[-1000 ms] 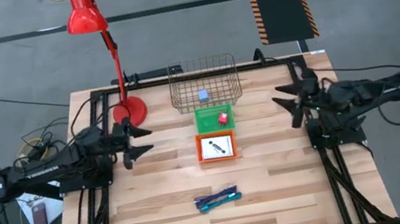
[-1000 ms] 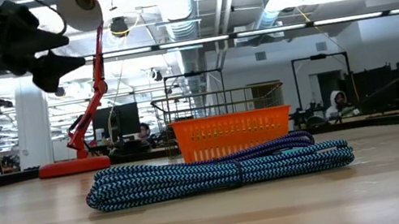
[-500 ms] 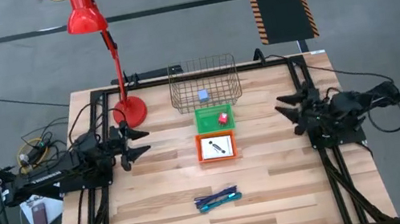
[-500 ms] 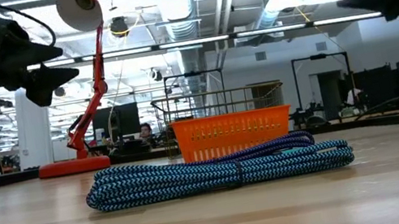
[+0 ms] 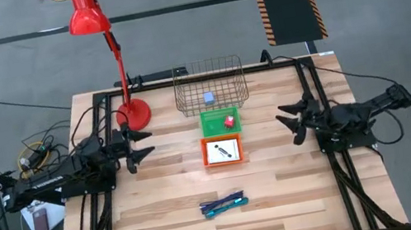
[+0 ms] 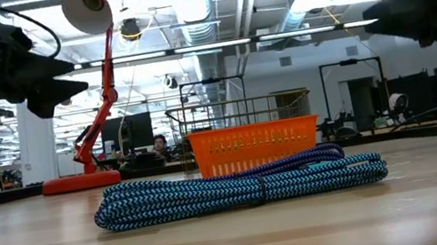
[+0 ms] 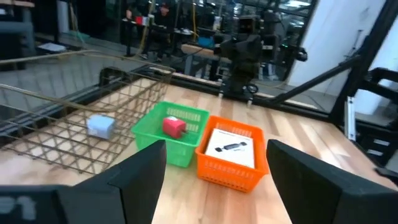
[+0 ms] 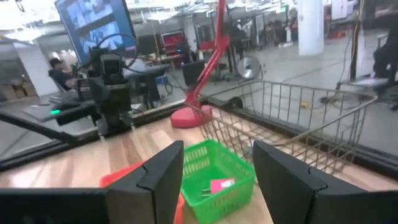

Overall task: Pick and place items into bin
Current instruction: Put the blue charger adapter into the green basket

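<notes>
A white card with a black mark (image 5: 223,151) lies flat in a small orange basket (image 7: 221,174). A red block (image 5: 229,121) sits in a green basket (image 7: 186,152) just beyond it. A wire bin (image 5: 209,85) at the far edge holds a grey-blue block (image 7: 99,126). A bundled blue and teal braided cord (image 5: 223,205) lies on the table near the front edge. My left gripper (image 5: 149,142) hovers open left of the baskets. My right gripper (image 5: 285,127) hovers open to their right. Both are above the table and point at the baskets.
A red desk lamp stands with its base (image 5: 135,111) on the table's far left, left of the wire bin, and its arm leans up over the far edge. Black frame rails (image 5: 341,176) run along both table sides. Bare wood lies around the cord (image 6: 239,185).
My right gripper has come down. My left gripper has sunk a little. Nothing on the table has moved.
</notes>
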Tool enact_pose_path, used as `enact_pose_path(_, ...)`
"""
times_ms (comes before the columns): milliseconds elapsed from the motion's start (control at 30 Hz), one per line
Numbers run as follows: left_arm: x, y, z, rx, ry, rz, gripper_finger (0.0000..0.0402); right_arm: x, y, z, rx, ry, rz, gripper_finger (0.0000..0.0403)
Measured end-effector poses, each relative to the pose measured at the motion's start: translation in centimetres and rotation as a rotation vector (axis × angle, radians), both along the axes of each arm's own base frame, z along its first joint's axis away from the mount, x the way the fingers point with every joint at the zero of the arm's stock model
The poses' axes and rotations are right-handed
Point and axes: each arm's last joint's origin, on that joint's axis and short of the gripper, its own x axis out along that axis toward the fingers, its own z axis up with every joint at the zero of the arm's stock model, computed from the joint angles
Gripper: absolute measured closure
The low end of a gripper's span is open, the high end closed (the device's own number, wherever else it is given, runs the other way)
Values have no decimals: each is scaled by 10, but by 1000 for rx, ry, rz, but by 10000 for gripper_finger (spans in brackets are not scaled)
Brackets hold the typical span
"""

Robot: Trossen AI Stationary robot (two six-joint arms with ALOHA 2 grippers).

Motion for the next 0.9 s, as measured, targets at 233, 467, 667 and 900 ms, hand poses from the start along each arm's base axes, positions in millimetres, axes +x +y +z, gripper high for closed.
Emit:
enact_pose_path(233,0,1,-2,-16,20,40,136,2,1,-3,-31,45,8,216)
enact_pose_path(467,0,1,-3,-59,15,48,136,3,2,-3,-11,42,8,216)
enact_pose_path(667,0,1,-1,-56,-8,49,136,3,2,-3,-11,41,7,216)
enact_pose_path(900,-1,1,10,-51,-91,47,136,3,2,-3,-11,41,7,216)
